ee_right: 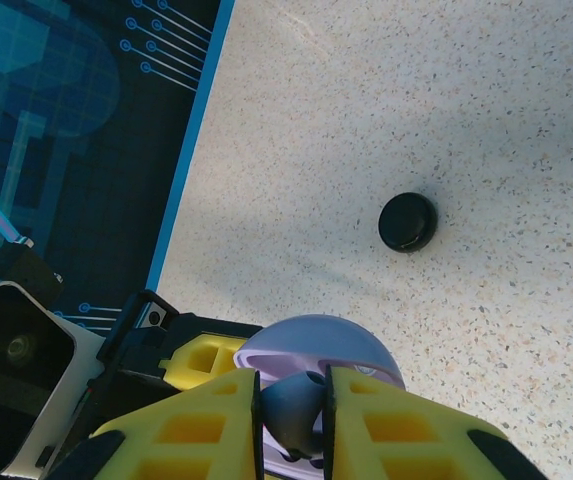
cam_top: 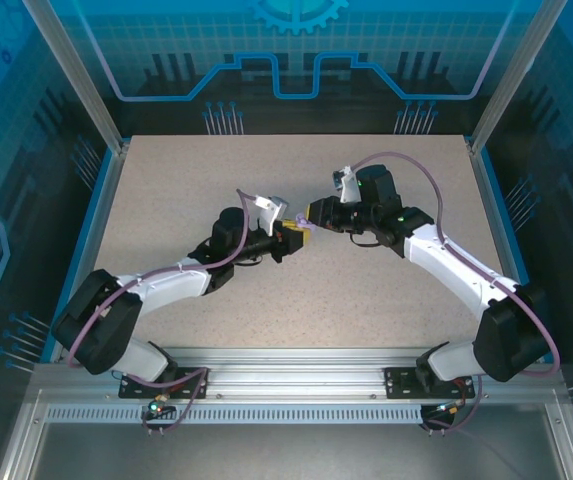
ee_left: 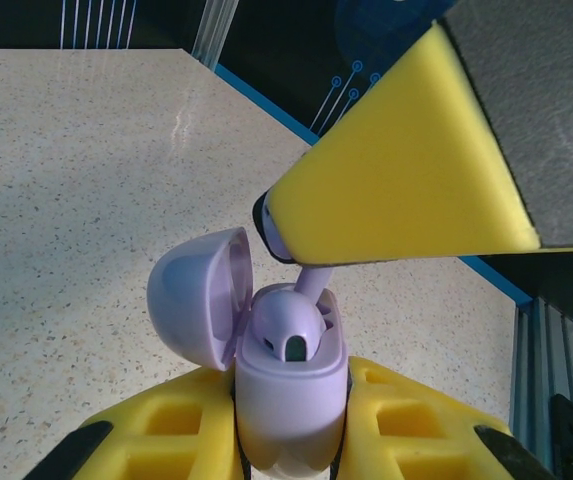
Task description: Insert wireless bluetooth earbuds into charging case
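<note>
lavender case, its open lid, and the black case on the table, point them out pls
lavender case [ee_left: 291, 395]: left wrist view, front of its body
lid [ee_left: 191, 300]: left wrist view, middle of the open shell
black case [ee_right: 407, 222]: right wrist view, centre of its top

The charging case [ee_left: 291, 395] and its earbud [ee_left: 288, 318] are pale lavender. The gripper fingers [ee_left: 406, 180] are bright yellow. The table [ee_left: 76, 170] is beige with fine dark speckles, edged in blue. A second round case [ee_right: 407, 222] is plain black.
</note>
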Motion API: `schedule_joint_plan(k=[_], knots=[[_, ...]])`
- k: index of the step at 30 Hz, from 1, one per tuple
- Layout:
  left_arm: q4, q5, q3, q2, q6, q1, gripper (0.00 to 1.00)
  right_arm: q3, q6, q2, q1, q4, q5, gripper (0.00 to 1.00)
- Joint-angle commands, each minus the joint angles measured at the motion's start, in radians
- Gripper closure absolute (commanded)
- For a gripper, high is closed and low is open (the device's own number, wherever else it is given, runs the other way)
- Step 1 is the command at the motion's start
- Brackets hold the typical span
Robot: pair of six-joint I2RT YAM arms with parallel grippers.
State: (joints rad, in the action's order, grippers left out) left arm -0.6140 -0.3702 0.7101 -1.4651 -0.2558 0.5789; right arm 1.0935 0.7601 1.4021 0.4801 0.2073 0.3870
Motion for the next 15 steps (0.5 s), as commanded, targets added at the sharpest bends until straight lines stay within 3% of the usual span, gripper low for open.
schedule_joint_plan(k=[1,15], knots=[[-0.02,0.024,0.011,0.04,0.024,0.006,0.95,0.002,0.006,-0.026,0.02,-0.001,0.019,0.79],[-0.014,0.02,0.008,0.077,0.033,0.004,0.95,0.012,-0.013,-0.027,0.025,0.043,-0.016,0.74]])
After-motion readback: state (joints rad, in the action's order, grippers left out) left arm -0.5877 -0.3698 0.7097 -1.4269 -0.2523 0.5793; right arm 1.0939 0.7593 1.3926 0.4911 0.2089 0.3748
